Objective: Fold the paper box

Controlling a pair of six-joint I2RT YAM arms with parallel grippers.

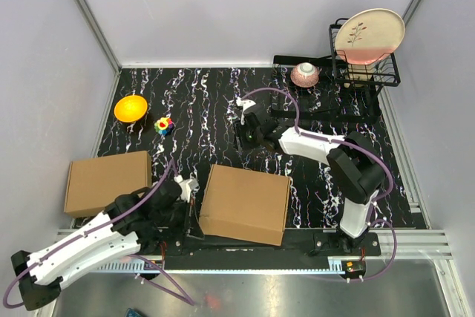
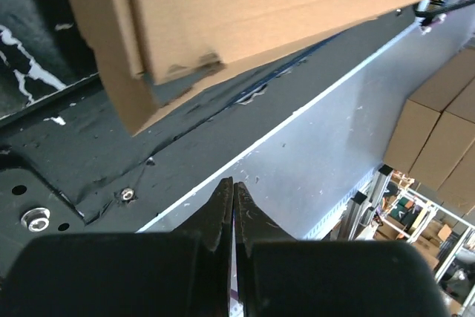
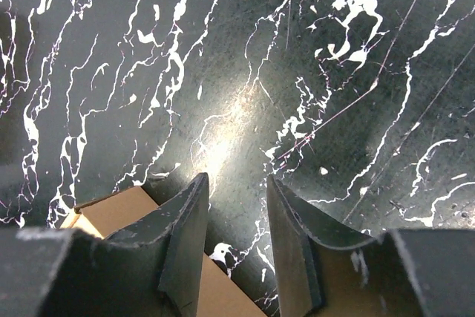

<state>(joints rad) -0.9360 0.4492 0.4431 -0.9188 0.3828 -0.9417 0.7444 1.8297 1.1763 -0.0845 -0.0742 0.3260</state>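
plain brown paper box (image 1: 245, 204) sits closed-up at the near edge of the black marbled table (image 1: 200, 109), grey walls (image 1: 223, 5) around; left gripper (image 2: 233, 192) pinched shut empty beside it, right gripper (image 3: 236, 191) half open

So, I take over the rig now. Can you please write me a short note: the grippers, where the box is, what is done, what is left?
Left gripper: shut, empty, low by the near left corner of the box, not touching it.
Right gripper: open, empty, over the table just past the box's far edge.
Box: at the near edge, between the arms, turned a little off square.
Done: it looks closed up, top down.
Left: I cannot tell whether the front is tucked in; check that.
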